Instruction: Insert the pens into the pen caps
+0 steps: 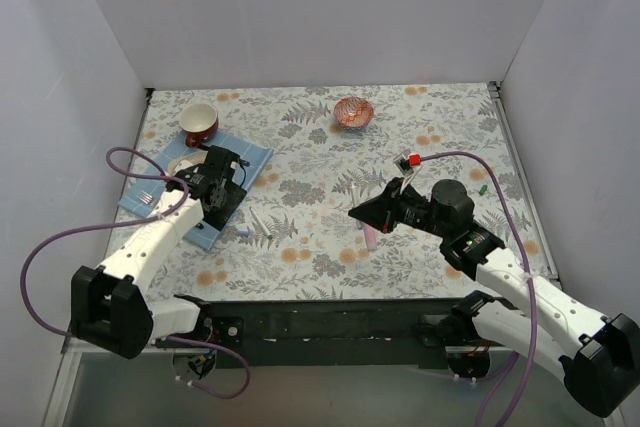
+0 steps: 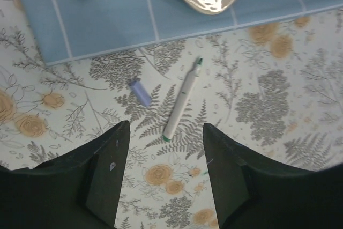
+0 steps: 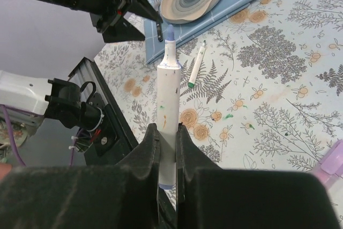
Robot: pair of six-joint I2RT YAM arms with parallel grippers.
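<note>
Midway through the first pairing, by the look of it. Holds a slim white pen (image 3: 167, 95) clenched in the right gripper (image 3: 167, 132), pinched low on the barrel, with the purple-blue tip aimed up the right wrist view toward the left gripper (image 3: 153, 30). Shows no cap on that tip yet.

In the left wrist view, hangs the left fingers (image 2: 107, 181) spread wide and empty at the bottom of the frame, over the floral tablecloth (image 2: 278, 105). Just above them, at centre frame, finds the second slim pen (image 2: 181, 100) (green at its tip) lying flat on a slant. To its left, near but not touching, lies the purple-blue cap (image 2: 140, 93).

Leaves the pink marker (image 1: 370, 237) flat at centre right of the top view, just below the right gripper. Cannot place the green and pink caps with any certainty.

Next, probably: lower the left fingers onto the purple-blue cap rather than the pen beside it, close with the open end left free, lift, and bring it to the held tip. Calls for a careful approach, with so small a cap so near the pen, and for cap and tip on one straight axis before pushing.
</note>
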